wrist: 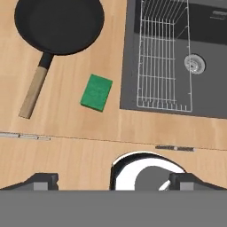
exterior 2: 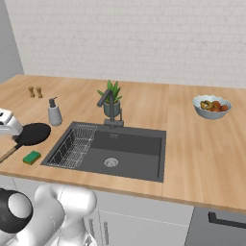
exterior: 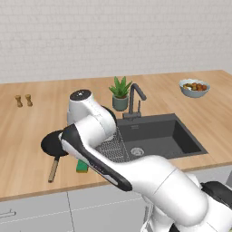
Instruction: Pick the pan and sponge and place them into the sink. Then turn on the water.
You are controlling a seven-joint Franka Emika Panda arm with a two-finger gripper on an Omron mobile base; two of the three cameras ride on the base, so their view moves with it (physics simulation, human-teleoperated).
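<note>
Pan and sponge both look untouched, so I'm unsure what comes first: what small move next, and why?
Probably lower the open gripper toward the pan: it hangs above the counter, holding nothing, while pan and sponge lie left of the sink.

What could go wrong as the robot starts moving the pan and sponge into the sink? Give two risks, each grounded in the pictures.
1. The pan has a long wooden handle; gripped there, the heavy black end may tilt or swing against the wire rack in the sink.
2. The sponge lies low and flat close to the pan handle, so the open gripper may nudge either one.
</note>
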